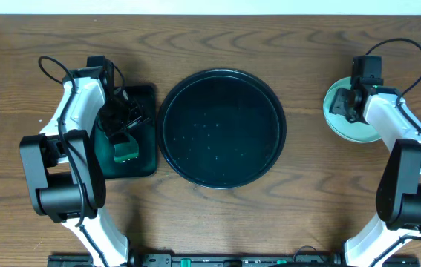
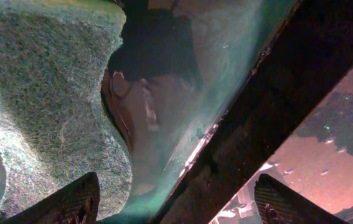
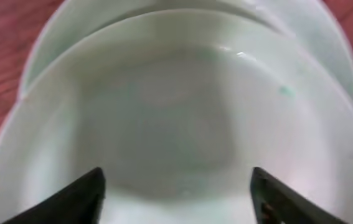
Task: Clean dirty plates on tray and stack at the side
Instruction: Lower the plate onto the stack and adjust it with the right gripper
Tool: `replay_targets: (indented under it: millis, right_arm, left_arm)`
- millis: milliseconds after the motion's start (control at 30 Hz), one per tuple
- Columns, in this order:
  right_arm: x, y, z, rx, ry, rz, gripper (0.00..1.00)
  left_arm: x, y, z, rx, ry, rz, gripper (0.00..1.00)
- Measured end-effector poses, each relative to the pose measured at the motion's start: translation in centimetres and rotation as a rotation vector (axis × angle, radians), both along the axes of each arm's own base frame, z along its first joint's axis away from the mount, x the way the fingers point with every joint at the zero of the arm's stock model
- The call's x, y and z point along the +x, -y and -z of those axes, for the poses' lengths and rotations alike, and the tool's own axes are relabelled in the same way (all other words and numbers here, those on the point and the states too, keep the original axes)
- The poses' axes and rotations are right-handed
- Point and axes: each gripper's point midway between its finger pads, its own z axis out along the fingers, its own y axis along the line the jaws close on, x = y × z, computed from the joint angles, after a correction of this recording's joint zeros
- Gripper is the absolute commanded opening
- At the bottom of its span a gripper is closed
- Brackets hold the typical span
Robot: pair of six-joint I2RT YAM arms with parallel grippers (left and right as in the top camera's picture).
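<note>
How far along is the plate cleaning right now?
Nearly done. The plates sit stacked at the right side, none on the tray. In hand: right gripper open over the stack, left gripper open beside the sponge. Left: seemingly still closing the right gripper at the stack.

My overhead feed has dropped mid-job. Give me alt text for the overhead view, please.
The round black tray sits centre with no dishes on it; pale plates are stacked at the right side of the table under the right pincer. The left pincer hangs over a green sponge in a small dark green tray.
</note>
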Motion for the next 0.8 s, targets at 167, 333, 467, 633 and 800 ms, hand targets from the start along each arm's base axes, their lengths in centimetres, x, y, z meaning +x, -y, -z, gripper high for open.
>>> replay_targets:
  millis: [167,333,467,633,800]
  right_arm:
    - [-0.4,2.6,-0.1,-0.018,0.007,0.058,0.26]
    - [-0.8,4.7,-0.1,0.0,0.017,0.109,0.14]
    - [-0.8,4.1,0.1,0.032,0.014,0.099,0.04]
    - [-0.8,2.4,1.3,0.104,-0.009,0.107,0.01]
    - [-0.3,1.5,1.5,0.119,0.005,0.115,0.05]
  left_arm:
    - [0.0,0.0,0.0,0.0,-0.001,0.0,0.8]
    - [0.0,0.0,0.0,0.0,-0.001,0.0,0.8]
    - [0.0,0.0,0.0,0.0,-0.001,0.0,0.8]
    - [0.0,0.0,0.0,0.0,-0.001,0.0,0.8]
    - [0.0,0.0,0.0,0.0,-0.001,0.0,0.8]
